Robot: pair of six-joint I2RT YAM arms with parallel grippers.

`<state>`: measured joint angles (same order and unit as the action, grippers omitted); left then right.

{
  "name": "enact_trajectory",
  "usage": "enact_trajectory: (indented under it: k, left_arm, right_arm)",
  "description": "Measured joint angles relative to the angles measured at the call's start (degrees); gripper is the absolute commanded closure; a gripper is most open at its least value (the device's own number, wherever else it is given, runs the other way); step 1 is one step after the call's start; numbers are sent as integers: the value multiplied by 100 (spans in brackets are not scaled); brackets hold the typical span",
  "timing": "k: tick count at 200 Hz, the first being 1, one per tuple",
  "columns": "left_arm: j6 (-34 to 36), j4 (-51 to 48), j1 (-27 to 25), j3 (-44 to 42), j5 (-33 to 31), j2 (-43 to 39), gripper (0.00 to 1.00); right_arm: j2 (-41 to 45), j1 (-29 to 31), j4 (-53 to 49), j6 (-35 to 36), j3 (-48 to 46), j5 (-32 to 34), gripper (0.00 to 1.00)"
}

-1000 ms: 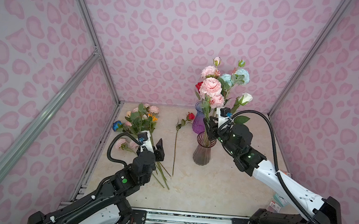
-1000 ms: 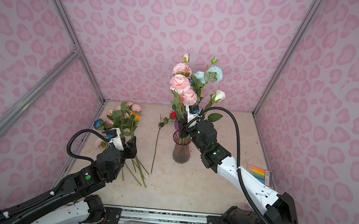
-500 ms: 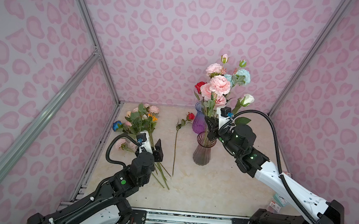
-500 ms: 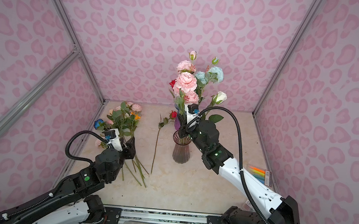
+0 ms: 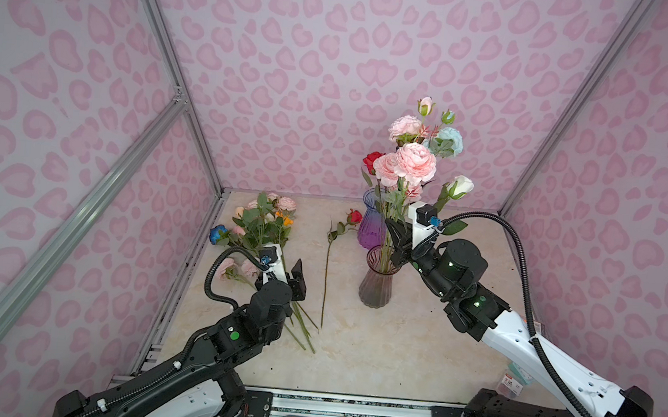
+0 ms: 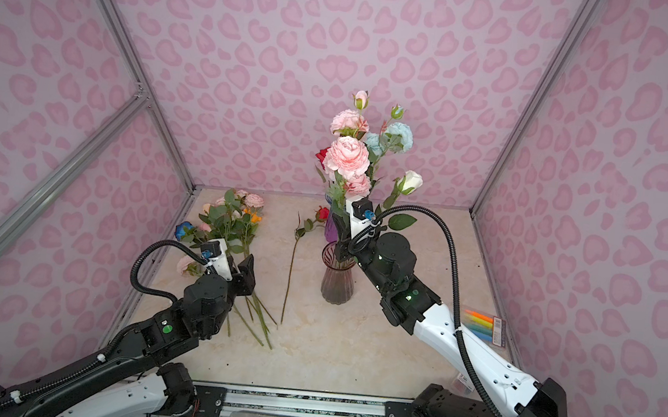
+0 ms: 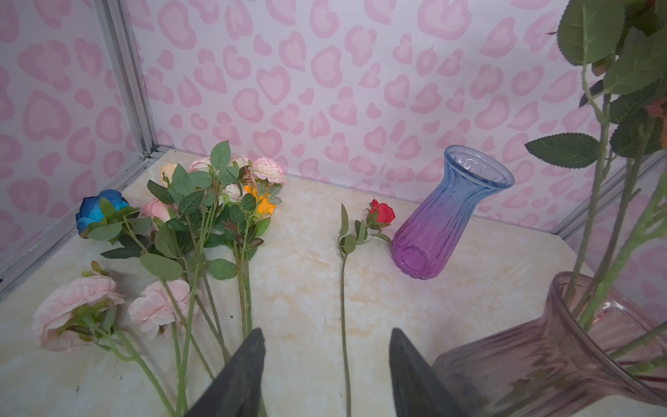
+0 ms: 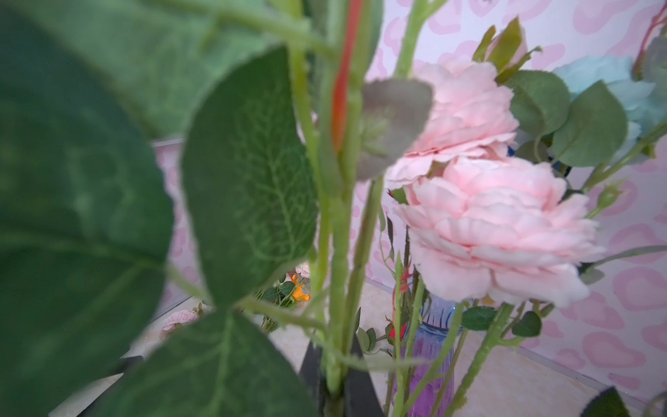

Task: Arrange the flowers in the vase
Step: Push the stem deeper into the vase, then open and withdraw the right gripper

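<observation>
Clamping a green stem [image 8: 337, 325] just above the rim of the smoky pink vase [image 5: 375, 288], the right fingers [image 8: 361, 397] are pressed together on it, among the flowers [image 5: 412, 162] standing in that vase. The left fingers [image 7: 242, 372] stand apart over the stems of the loose flowers [image 5: 260, 221] lying on the desk [image 5: 372, 359]. A single red rose [image 7: 382, 212] lies beside a purple-blue vase [image 7: 447, 216].

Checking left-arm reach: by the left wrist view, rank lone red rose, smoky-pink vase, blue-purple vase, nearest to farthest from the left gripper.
1. Lone red rose: its stem lies by the left gripper.
2. Smoky-pink vase: toward the right arm.
3. Blue-purple vase: near the back wall.
</observation>
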<state>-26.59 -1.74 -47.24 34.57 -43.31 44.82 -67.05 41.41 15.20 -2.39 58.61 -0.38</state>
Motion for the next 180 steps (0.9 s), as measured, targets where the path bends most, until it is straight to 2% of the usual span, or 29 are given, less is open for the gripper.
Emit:
enact_trajectory:
  k: [115, 160, 180]
  left_arm:
    - [81, 11, 0, 20, 2, 79, 44]
    - [79, 11, 4, 17, 2, 68, 44]
    - [74, 11, 9, 17, 4, 70, 44]
  right_arm:
    - [472, -87, 470, -118, -632, 719, 98]
    - [466, -181, 461, -271, -988, 918, 89]
    - [367, -195, 442, -289, -1032, 960, 78]
